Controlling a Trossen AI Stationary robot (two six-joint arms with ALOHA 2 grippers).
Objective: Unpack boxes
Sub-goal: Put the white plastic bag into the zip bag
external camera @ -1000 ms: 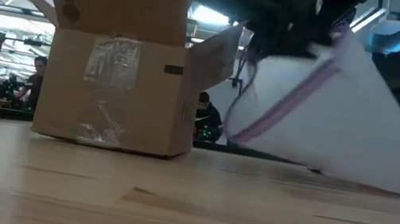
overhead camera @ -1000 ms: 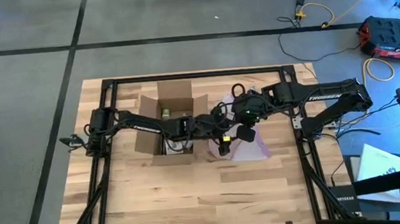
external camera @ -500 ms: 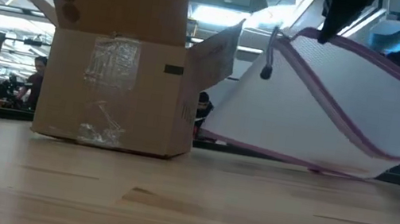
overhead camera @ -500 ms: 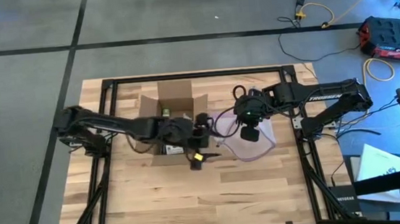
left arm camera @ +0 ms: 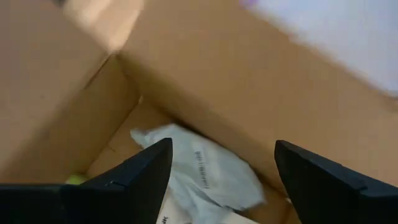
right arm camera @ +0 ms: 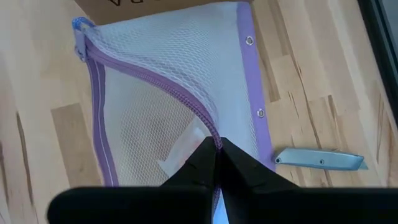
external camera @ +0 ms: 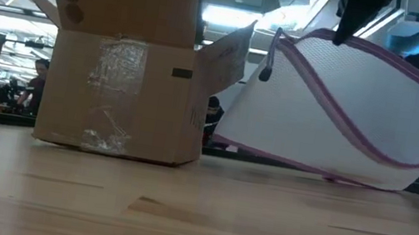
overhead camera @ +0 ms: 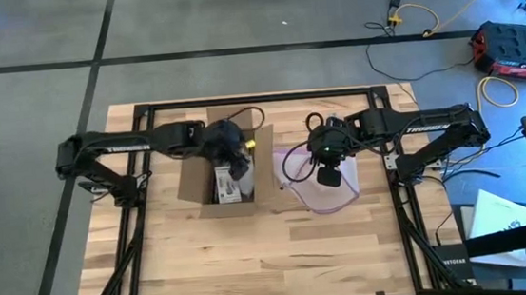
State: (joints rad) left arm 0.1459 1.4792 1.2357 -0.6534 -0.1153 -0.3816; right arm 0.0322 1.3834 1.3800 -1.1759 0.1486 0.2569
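Left gripper [left arm camera: 217,180] fingers apart, nothing between, poised over open cardboard box [overhead camera: 219,163] w/ white packet [left arm camera: 202,171] below tips; right gripper [right arm camera: 216,163] pinched shut on purple zip edge of mesh bag [right arm camera: 168,93], grey utility knife [right arm camera: 318,159] just beside, box beyond bag.

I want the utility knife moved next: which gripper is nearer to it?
Right. The right gripper, shut on the bag's zip edge, is just beside the knife; the left gripper is open above the box.
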